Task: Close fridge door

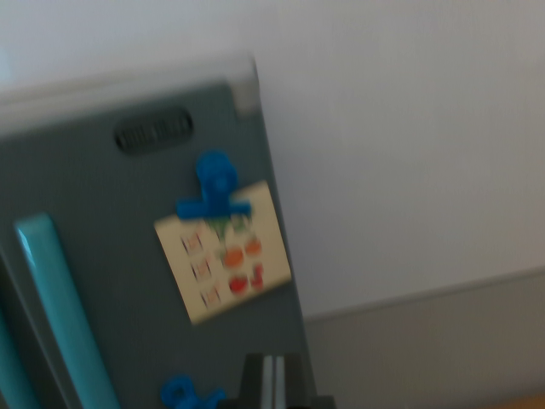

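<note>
Fridge door (102, 256): grey, tilted, fills the wrist view's left, teal handle (64, 315) | fingers (274, 383): at bottom edge, just left of the door's right edge, contact unclear in blur | finger state: cannot tell | 1 blue clip (215, 189) pins a card (223, 251).

a plain white matte wall (400, 128) filled most of the background, evenly lit and blurred. below the wall ran a flat grey band (426, 349), its top edge slanting across the view. beneath that band, a sliver of orange-brown wooden surface (524, 402) showed in the corner.
</note>
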Available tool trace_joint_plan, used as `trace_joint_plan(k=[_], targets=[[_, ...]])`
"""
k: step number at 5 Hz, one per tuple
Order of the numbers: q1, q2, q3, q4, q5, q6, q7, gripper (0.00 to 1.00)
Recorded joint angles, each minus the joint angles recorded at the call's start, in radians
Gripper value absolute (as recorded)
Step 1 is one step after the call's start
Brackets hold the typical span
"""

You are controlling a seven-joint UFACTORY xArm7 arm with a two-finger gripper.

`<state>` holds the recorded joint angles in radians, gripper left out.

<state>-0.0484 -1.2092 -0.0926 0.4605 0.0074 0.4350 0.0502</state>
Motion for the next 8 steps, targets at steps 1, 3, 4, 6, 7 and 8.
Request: trace_joint_plan(k=[1, 3, 4, 6, 7, 8], targets=[[0.0, 0.0, 0.0, 0.0, 0.0, 0.0, 0.0, 1.0], [0.0, 0.052, 0.001, 0.0, 0.0, 0.0, 0.0, 1.0], [0.0, 0.113, 0.002, 0.0, 0.0, 0.0, 0.0, 1.0], [0.0001, 0.181, 0.01, 0.0, 0.0, 0.0, 0.0, 1.0], [0.0001, 0.181, 0.01, 0.0, 0.0, 0.0, 0.0, 1.0], [0.0001, 0.245, 0.022, 0.0, 0.0, 0.0, 0.0, 1.0]])
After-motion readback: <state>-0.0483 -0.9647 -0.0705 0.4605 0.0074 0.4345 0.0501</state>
